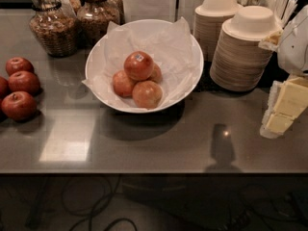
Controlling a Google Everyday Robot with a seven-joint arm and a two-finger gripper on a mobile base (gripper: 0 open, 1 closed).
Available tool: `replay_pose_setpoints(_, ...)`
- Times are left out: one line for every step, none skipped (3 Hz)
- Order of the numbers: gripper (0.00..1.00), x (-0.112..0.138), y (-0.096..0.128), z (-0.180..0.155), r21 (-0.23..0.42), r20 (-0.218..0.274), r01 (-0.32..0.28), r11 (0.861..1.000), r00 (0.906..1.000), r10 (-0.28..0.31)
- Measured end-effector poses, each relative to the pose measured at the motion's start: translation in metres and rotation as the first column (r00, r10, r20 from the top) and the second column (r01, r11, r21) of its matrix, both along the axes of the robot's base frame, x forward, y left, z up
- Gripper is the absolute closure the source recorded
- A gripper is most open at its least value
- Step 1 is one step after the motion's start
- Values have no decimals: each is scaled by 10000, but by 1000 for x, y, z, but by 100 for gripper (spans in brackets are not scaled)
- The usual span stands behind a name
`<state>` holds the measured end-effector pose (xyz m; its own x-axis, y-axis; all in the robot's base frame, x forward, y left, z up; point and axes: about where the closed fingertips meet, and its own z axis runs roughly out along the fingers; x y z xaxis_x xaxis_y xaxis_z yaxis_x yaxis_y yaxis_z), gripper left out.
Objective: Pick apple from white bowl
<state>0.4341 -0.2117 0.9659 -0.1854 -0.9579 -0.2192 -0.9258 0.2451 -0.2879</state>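
Note:
The white bowl (190,47), wide and lined with crumpled white paper, stands at the middle back of the counter. It holds several apples. The reddish-orange apple (139,65) with a small white-and-blue sticker lies on top of the pile. Paler apples (147,94) without stickers lie under and around it. My gripper (284,110) is at the right edge of the camera view, pale yellow under a white arm part. It hangs over the counter well to the right of the bowl and holds nothing that I can see.
Four dark red apples (19,105) lie on the counter at the left. Several glass jars (53,25) stand at the back left. Two stacks of beige paper bowls (240,52) stand at the back right, close to my gripper. The counter's front edge (144,172) runs below.

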Motion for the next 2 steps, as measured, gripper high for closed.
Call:
replay_pose_setpoints(0,0,0,0,0,0,0,10000,10000,0)
replay_pose_setpoints(0,4,10,4,166,260,-138,9998,9996,133)
